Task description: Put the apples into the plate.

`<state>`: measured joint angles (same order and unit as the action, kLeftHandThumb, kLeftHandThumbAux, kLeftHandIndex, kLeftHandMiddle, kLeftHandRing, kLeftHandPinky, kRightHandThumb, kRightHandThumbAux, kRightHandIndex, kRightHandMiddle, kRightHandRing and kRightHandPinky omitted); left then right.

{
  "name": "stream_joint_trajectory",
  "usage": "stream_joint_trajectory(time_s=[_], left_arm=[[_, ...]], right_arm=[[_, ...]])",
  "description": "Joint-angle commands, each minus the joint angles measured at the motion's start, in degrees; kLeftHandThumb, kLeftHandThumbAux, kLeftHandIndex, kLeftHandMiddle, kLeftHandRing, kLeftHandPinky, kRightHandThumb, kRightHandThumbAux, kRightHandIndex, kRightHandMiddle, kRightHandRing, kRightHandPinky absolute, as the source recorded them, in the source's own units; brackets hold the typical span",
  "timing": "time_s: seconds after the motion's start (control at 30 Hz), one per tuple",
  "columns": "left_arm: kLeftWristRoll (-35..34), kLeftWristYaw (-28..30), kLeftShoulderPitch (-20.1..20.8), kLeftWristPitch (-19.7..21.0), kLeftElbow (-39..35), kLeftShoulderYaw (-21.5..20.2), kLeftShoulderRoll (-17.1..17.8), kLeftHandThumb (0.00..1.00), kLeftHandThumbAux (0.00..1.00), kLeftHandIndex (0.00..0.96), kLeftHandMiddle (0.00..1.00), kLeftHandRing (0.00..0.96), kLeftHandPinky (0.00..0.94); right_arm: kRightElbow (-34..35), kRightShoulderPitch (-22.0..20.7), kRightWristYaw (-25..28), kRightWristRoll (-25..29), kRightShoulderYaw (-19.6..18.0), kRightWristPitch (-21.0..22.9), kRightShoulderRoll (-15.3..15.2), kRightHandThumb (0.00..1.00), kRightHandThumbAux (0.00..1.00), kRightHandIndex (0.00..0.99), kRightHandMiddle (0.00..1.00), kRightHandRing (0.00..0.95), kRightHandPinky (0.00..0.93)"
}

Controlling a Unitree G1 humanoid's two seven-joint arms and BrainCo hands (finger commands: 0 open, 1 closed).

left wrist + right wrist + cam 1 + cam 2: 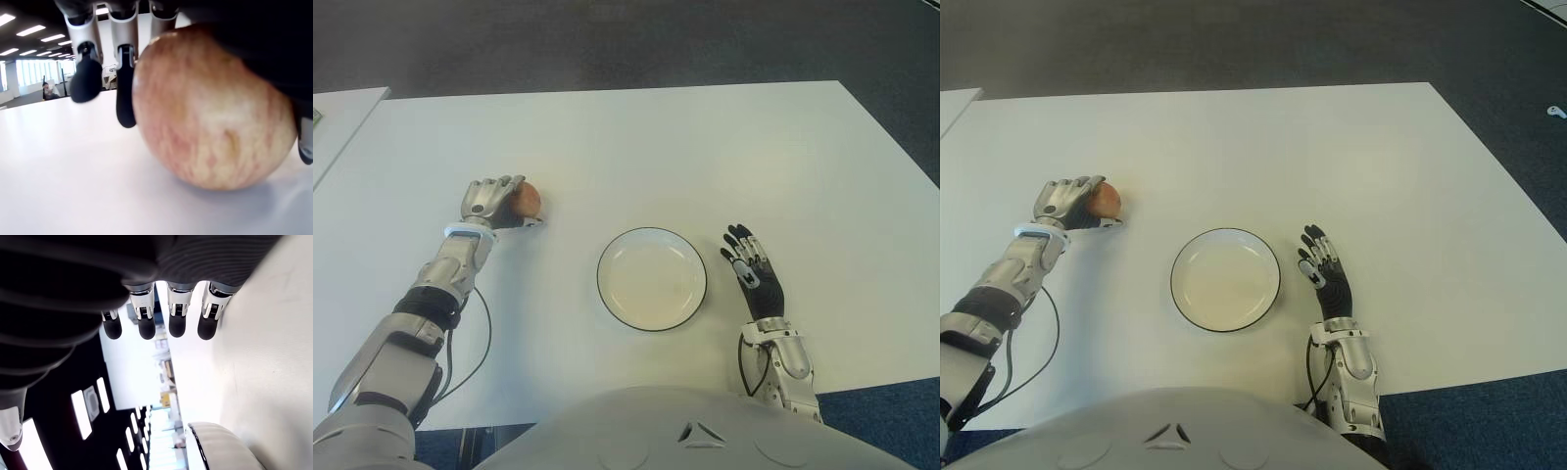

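A reddish-yellow apple (527,199) sits on the white table (705,157), to the left of the plate. My left hand (494,201) is wrapped over it from the left, fingers (124,98) curled down its far side and the thumb below. The left wrist view shows the apple (205,107) filling the palm while its underside still touches the tabletop. The white plate with a dark rim (651,279) stands in front of me, with nothing in it. My right hand (752,266) shows just right of the plate, fingers (146,328) spread and holding nothing.
A second white table's corner (342,113) shows at the far left. The dark floor (607,39) lies beyond the table's far edge. The plate's rim (220,445) appears close by in the right wrist view.
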<state>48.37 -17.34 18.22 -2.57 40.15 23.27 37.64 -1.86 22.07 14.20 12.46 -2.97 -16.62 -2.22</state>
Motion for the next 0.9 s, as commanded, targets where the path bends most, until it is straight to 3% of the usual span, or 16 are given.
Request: stream_joint_trajectory(time_s=[0.03,0.67,0.9], left_arm=[[-2.0,4.1,-4.1,-0.8,1.5,1.5,-2.3,0.744,0.696,0.443,0.8,0.793,0.803],[-4.4,2.2,-5.4,-1.2,-2.6,0.7,-2.1,0.747,0.696,0.442,0.832,0.829,0.812],[-6.2,5.7,-6.7,1.8,-12.2,-2.4,-1.4,0.747,0.697,0.443,0.825,0.824,0.809]], right_arm=[[-1.9,0.9,-0.5,-0.4,0.1,2.9,0.1,0.12,0.52,0.0,0.0,0.0,0.0],[-2.5,-0.1,-0.3,0.4,-0.1,3.4,0.3,0.121,0.517,0.0,0.0,0.0,0.0],[-2.3,-0.1,-0.4,-0.1,0.0,3.9,0.0,0.123,0.517,0.0,0.0,0.0,0.0]])
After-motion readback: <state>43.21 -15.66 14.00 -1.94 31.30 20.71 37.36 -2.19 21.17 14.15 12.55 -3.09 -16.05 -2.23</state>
